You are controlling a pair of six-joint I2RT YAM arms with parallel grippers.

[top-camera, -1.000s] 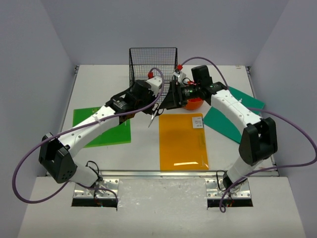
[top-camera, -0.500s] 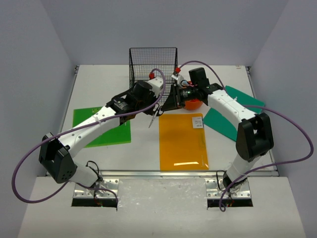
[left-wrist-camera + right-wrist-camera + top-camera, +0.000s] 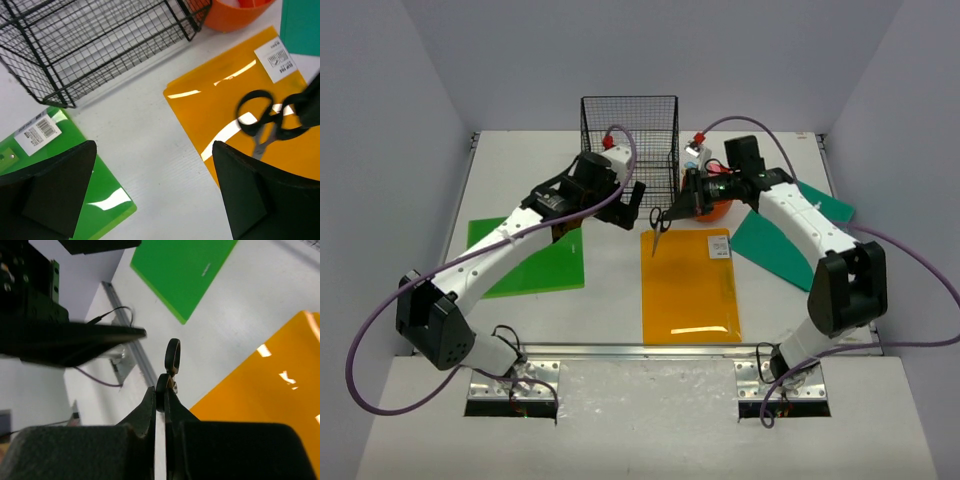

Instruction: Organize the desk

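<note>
Top external view has the desk (image 3: 610,300) spread white beneath both my arms, its silver rail (image 3: 650,350) running along the near edge just ahead of my bases. Three flat folders lie on it: a green folder (image 3: 535,262) to the left, an orange folder (image 3: 688,285) in the middle and a teal folder (image 3: 778,248) to the right, partly under my right arm. A black wire rack (image 3: 630,130) stands at the far middle, and an orange bowl (image 3: 717,209) sits just right of it, half hidden behind my right wrist.

My left gripper (image 3: 630,205) hangs just in front of the rack's near edge. From the left wrist camera its fingers (image 3: 55,190) stand wide apart with nothing between them, only bare desk below, the green folder's labelled corner on one side and the orange folder on the other.

My right gripper (image 3: 160,392) is clamped on a pair of black-handled scissors (image 3: 172,354). It pinches one handle loop between its pads, and the other loop sticks out past the fingertips. From above, the scissors hang over the far left corner of the orange folder, blades pointing toward its near side. Whether the tips touch the folder I cannot tell.
</note>
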